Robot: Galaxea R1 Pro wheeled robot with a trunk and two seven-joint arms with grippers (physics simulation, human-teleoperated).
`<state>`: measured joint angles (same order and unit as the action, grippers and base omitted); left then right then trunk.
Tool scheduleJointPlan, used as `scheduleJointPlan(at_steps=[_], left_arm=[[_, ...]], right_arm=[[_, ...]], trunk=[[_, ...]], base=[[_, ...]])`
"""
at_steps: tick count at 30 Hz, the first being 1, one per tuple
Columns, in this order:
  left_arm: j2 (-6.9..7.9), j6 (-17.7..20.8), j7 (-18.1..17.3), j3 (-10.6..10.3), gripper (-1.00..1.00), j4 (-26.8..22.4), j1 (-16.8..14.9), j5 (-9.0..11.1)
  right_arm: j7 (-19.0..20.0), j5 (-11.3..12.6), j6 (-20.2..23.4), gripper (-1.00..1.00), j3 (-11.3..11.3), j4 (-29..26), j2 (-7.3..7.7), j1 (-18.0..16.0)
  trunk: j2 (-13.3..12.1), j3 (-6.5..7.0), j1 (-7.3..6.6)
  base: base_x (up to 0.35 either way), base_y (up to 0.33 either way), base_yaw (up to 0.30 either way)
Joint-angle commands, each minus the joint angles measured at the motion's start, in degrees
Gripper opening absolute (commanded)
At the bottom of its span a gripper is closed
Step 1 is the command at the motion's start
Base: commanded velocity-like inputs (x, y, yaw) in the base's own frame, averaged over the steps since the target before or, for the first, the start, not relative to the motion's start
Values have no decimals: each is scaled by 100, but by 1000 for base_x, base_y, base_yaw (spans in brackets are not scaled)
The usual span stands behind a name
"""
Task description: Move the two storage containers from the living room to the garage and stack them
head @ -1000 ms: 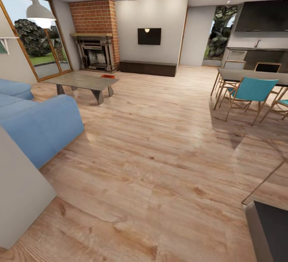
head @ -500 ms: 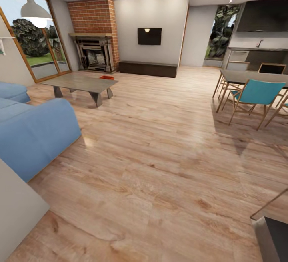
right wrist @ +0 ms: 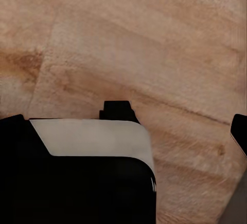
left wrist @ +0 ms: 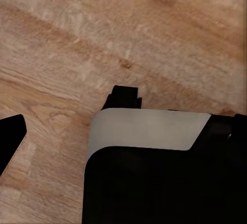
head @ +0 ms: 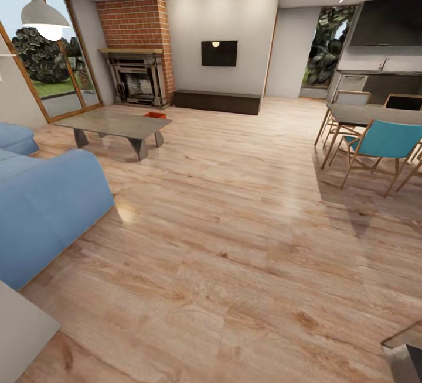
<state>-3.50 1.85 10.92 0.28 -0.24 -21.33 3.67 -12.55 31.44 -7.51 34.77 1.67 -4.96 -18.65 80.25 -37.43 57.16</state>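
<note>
Floor: light wood planks (head: 234, 225) with knots and a soft sheen, running across the whole living room; they lie under both my hands.
Room: a red brick fireplace (head: 136, 49) with a dark carved surround at the far side, wood-framed glass doors (head: 50, 72) to its left, a pale wall with a small dark screen (head: 219, 53), and a long dark low cabinet (head: 217, 101) below it.
Container: one orange-red box (head: 155, 115) shows as a small patch on the floor beyond the far edge of the coffee table, near the fireplace, far ahead of my fingers. I cannot make out a second one.
Coffee table: a flat grey slab (head: 114, 123) on angled legs, ahead and to my left.
Sofa: blue, rounded and soft-looking (head: 47, 201), close on my left.
Dining side: a teal chair (head: 384, 146) with a thin wooden frame beside a dark-topped table (head: 375, 115), ahead on my right.
Lamp: a white bell-shaped shade (head: 44, 15) hanging at upper left.
My left gripper (left wrist: 72, 116): black tips with a grey and black body behind them, over bare planks; whether it is parted or closed I cannot tell.
My right gripper (right wrist: 177, 118): the same black tips and grey-black body above the wood; its state I cannot tell either.
</note>
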Motion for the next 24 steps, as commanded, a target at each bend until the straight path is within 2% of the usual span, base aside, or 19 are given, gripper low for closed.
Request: scheduleJointPlan(at_steps=[1, 24], left_arm=[[-3, 17, 15, -2, 100, -3, -3, 38], [-1, 17, 15, -2, 100, -3, -3, 38]], right_arm=[[-2, 55, -32, 100, 48, 18, -5, -7], [-1, 55, -31, 100, 48, 18, -5, -7]], trunk=[[2, -5, 3], [2, -5, 3]], base=[[322, 0, 0], [320, 0, 0]])
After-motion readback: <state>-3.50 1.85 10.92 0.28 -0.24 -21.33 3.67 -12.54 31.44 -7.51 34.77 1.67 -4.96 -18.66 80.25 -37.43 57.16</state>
